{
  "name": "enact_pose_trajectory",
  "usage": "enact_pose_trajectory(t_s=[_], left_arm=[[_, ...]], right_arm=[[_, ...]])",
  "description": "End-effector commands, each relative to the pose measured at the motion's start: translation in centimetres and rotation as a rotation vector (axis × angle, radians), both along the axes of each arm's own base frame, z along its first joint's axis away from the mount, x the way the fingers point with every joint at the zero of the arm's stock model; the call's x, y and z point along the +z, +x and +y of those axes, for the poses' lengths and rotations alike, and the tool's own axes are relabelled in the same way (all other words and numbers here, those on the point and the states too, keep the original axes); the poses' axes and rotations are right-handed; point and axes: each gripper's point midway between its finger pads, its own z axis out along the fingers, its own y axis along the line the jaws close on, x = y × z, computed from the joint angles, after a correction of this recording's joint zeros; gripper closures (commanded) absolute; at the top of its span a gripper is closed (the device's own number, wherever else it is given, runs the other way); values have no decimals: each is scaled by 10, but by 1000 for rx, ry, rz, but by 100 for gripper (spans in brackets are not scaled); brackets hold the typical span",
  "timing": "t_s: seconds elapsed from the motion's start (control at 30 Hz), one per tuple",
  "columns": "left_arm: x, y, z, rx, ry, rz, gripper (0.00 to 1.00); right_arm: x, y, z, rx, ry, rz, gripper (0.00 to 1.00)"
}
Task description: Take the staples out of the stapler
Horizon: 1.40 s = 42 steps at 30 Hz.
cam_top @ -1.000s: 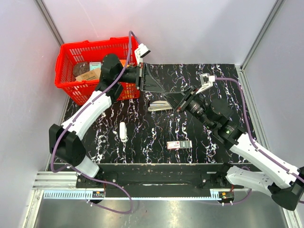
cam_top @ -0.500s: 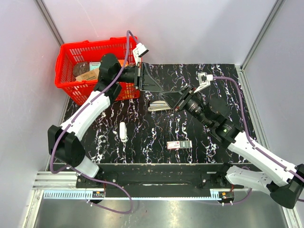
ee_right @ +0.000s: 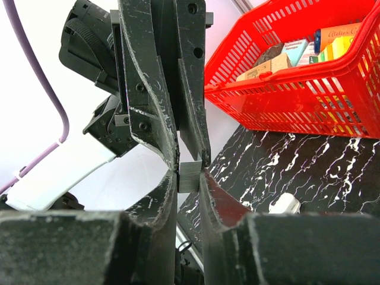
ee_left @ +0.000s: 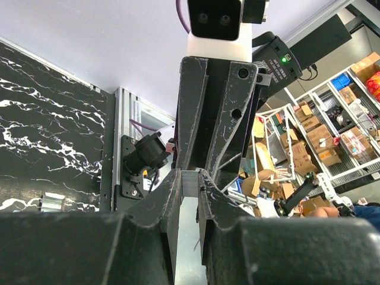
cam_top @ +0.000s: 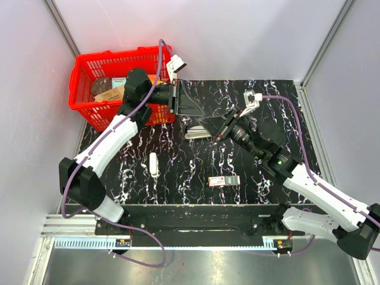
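Just on the near side of where the two grippers meet, the stapler lies flat on the black marbled table. Its long axis runs left to right with a slight tilt. Whether its magazine is open cannot be made out from above.

Above and just beyond the stapler, the left gripper reaches in from the stapler's far left and the right gripper from its right, tip to tip. Both wrist views show a small grey strip at that meeting point, probably the staples. Each pair of fingers is closed down to the strip's width with the strip pinched between them, so both seem to grip it at once. The strip hangs clear of the stapler, not touching it.

The right gripper's tips look slightly nearer the stapler's right end, and the coming move likely turns on one gripper letting go.

Far left of the stapler stands a red basket holding several boxes and packets, one cardboard-brown. A flat red-and-white box lies on the stapler's near right, and a small white object on its near left.
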Motion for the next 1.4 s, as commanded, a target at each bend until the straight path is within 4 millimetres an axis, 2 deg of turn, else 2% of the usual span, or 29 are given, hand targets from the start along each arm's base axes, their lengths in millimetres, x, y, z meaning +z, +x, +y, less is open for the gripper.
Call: enact_pose_trajectory(t_s=[0.0,0.1,0.2,0.37,0.47,0.53,0.6,0.7,0.73,0.8,0.87,1.03,1.13,1.37], left_arm=[[12,-15,5,-13,-17,-72,88],[10,-11,4,19,16,-80,71],[-1,2,5,99,95,-135,58],[-27,28,12,245,255,-237,34],[-46,41,19,293,351,-308,29],[-66,53,28,327,448,-342,23],[-93,60,38,324,562,-381,1],[-127,65,59,347,708,-417,1],[-141,64,65,350,739,-424,1],[-149,61,74,377,762,-464,1],[-153,60,82,398,791,-492,1],[-167,54,91,392,827,-495,1],[-176,49,90,377,830,-471,1],[-179,45,89,368,821,-457,1]], right_arm=[[25,-7,-9,-11,43,-56,80],[17,-8,-13,-24,0,-31,84],[-10,-4,-23,-75,-125,43,86],[-72,-4,-47,-153,-350,200,90],[-116,-9,-58,-177,-475,319,91],[-145,-15,-63,-176,-547,400,91],[-182,-22,-73,-199,-628,522,93],[-238,-34,-89,-236,-737,670,96],[-250,-38,-95,-258,-755,702,96],[-272,-42,-109,-306,-801,741,97],[-284,-45,-119,-334,-839,762,97],[-308,-49,-128,-353,-915,796,98],[-322,-49,-127,-344,-953,816,98],[-352,-46,-123,-333,-1031,853,96]])
